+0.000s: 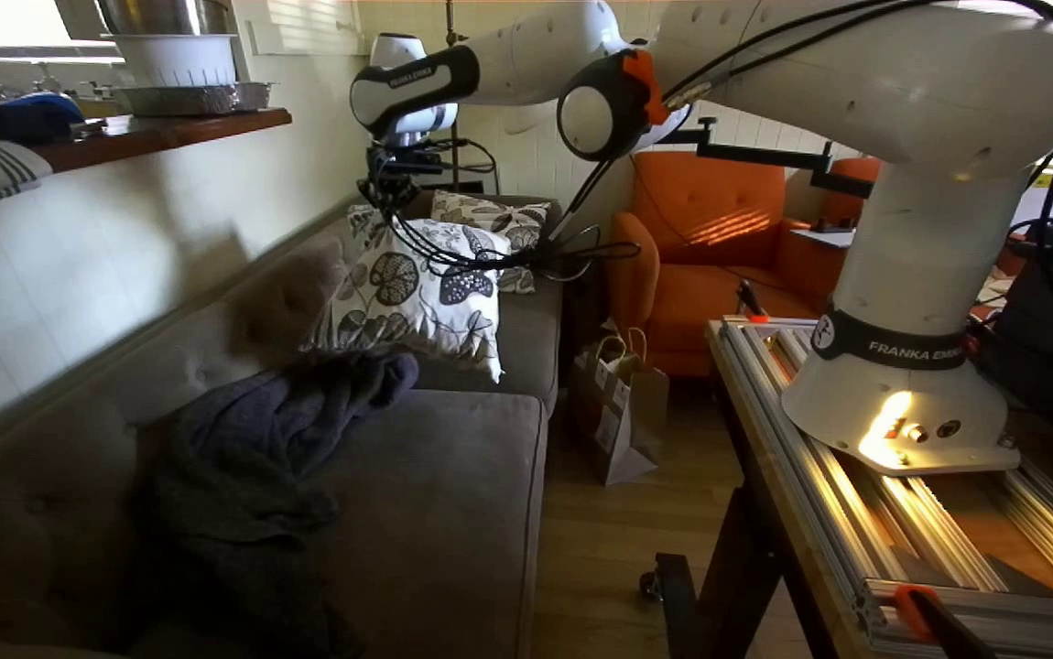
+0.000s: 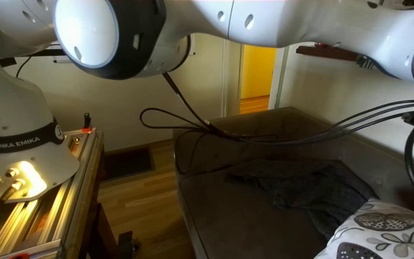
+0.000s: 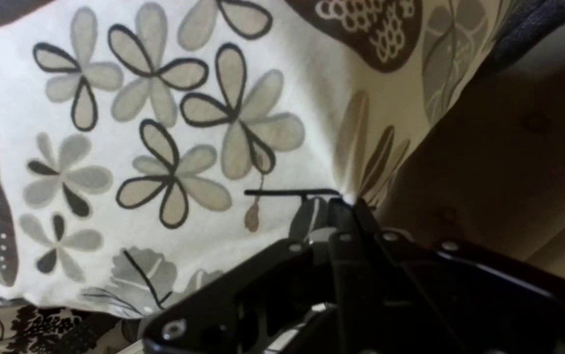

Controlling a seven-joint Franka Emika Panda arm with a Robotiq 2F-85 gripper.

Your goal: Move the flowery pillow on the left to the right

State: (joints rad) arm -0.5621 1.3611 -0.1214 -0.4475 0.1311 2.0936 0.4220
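In an exterior view, a blanket (image 1: 243, 476) lies on the sofa (image 1: 453, 513); just beside is the flowery pillow (image 1: 417, 307), partly hidden behind cables (image 1: 490, 264), then a paper bag (image 1: 623, 407). The wrist view clearly shows the end effector (image 3: 350, 202), grasping this pillow.

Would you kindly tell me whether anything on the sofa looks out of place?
The dark cloth on the sofa looks untidy: it lies in a rumpled heap, not spread or folded. The flowery pillow is creased where the end effector pinches its fabric, which the grasp likely explains.
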